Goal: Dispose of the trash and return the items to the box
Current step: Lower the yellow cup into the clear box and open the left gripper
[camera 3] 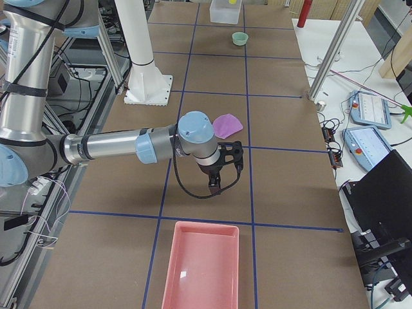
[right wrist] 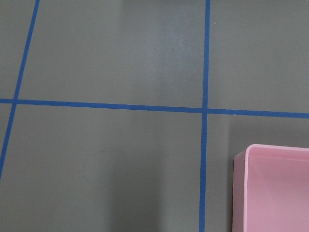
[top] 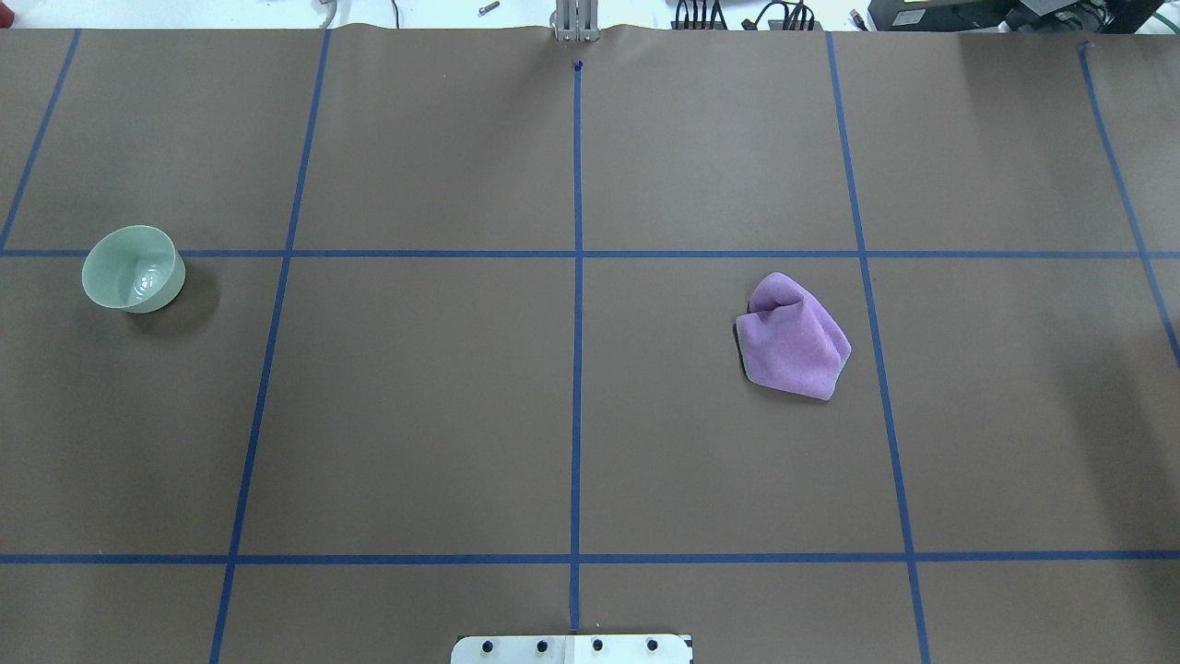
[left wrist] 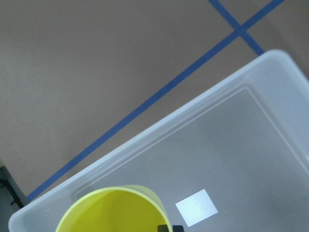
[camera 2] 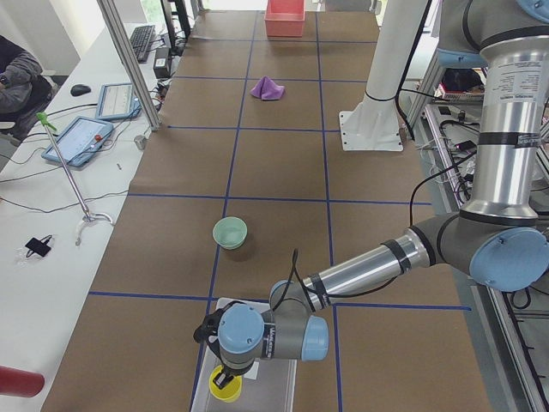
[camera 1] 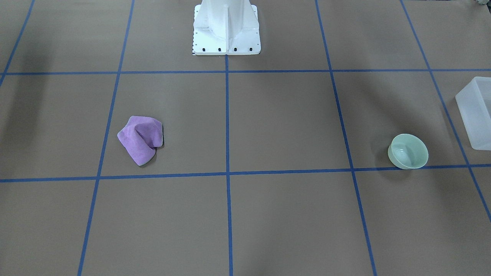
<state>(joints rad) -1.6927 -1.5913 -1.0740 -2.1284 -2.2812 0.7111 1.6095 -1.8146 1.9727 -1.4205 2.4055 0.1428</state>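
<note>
At the left end of the brown paper-covered worktop, the left end effector hangs over the frosted translucent white plastic rectangular box. The small bright yellow plastic cup is right beneath it, within the box's outline. Whether the end effector grips the cup or has let go, I cannot tell.

Near the box, further in from that edge, the pale mint-green round bowl sits upright. It looks rigid, smooth and light. I judge a pinch over the rim on one wall the surest hold, though the glossy surface may slip.

Beyond the middle lies a crumpled purple cloth, probably the trash. It looks soft and limp, best taken at its raised fold. The right end effector hangs over bare worktop beside it, and its opening cannot be judged. A shallow pink plastic tray lies by the right edge.
</note>
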